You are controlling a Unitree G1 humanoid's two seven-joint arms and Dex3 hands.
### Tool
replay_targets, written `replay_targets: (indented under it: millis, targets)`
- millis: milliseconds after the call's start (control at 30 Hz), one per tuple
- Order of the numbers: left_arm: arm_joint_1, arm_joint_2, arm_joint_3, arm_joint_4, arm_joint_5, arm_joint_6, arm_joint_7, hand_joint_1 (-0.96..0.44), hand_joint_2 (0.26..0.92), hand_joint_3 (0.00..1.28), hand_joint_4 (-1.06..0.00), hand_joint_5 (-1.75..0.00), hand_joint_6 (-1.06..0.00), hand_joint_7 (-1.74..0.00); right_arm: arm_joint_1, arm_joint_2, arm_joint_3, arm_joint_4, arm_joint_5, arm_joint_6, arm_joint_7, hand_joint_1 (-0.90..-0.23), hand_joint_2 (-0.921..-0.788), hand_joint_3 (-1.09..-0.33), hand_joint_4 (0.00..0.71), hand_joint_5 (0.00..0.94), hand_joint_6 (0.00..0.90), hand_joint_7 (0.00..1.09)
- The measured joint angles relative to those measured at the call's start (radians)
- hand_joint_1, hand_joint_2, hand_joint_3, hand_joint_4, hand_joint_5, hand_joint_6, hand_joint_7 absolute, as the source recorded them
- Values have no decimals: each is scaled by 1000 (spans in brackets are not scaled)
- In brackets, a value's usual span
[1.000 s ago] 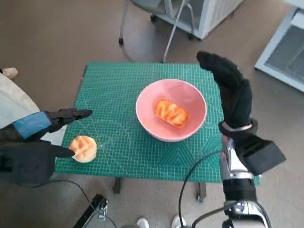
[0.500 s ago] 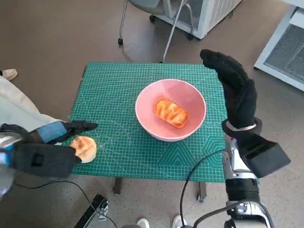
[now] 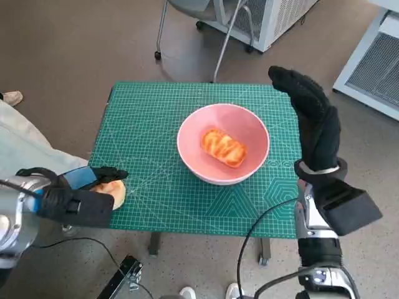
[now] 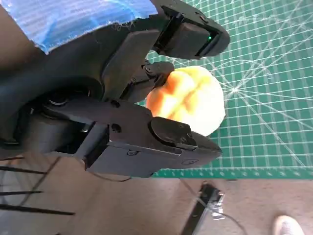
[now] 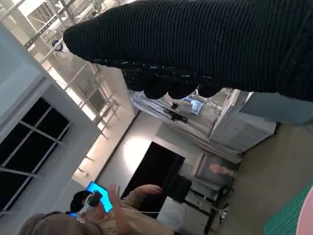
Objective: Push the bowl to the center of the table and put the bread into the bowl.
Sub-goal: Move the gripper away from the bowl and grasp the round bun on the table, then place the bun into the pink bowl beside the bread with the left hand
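**2 breads: 1 in the bowl, 1 at the desk's near-left corner**

1 pink bowl [image 3: 223, 143] sits close to the middle of the green desk [image 3: 149, 112], with bare mat on every side of it, widest toward the left and near edges. 1 bread [image 3: 223, 147] lies inside it. The second bread [image 4: 190, 100] rests at the near-left corner, just beside the front edge, with floor right past it. The left hand [image 3: 75, 194] reaches over that corner; its black fingers [image 4: 166, 142] lie on either side of this bread, apart, and I cannot tell whether they press it. The right hand [image 3: 315, 121] stands raised at the desk's right edge, beside the bowl but not touching, fingers extended and holding nothing.
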Motion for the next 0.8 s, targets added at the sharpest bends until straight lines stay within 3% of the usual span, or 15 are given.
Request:
replay_targets:
  millis: [33,67,100,167,200,233,267,367,467,800]
  targets:
    - [-7,-2,-7,14,11,-7,5,95,845,6,-430,-124,-572,-94,0,0,0,0,-1,0,-1,-563,-921,-728,426,16,58,872]
    - [-13,-4,-14,28,20,-16,14,150,860,22,-477,-349,-599,-107,1,0,0,0,-2,0,-2,-563,-921,-728,426,16,58,872]
    - [-17,-6,-20,43,30,-26,27,228,882,54,-533,-687,-638,-125,1,0,-1,0,-3,0,-3,-563,-921,-728,426,17,58,872]
    - [-23,-9,-30,70,52,-49,57,313,901,94,-594,-1047,-725,-169,2,0,-1,0,-3,0,-3,-561,-921,-727,426,17,58,872]
    - [-26,-10,-34,83,61,-62,76,250,905,94,-598,-1084,-704,-373,2,0,-1,0,-3,0,-4,-560,-921,-727,426,17,58,873]
    - [-27,-11,-37,97,70,-77,95,161,911,108,-591,-1150,-659,-686,3,0,-1,0,-3,0,-4,-559,-921,-728,426,17,59,873]
    - [-28,-12,-40,108,78,-90,113,104,914,117,-588,-1255,-645,-802,3,0,-1,0,-3,0,-4,-559,-921,-728,425,16,60,874]
    - [-28,-13,-43,137,93,-131,164,35,918,123,-570,-1365,-643,-956,3,-1,-2,0,-3,0,-4,-557,-921,-728,425,16,62,875]
    - [-28,-13,-40,146,93,-159,191,12,920,106,-583,-1329,-654,-1052,3,-1,-3,0,-3,0,-4,-553,-921,-729,424,16,63,876]
    - [-75,-20,55,90,-12,-190,179,3,910,81,-644,-1253,-683,-1079,4,-3,-7,1,-6,-1,-4,-553,-921,-732,422,15,65,876]
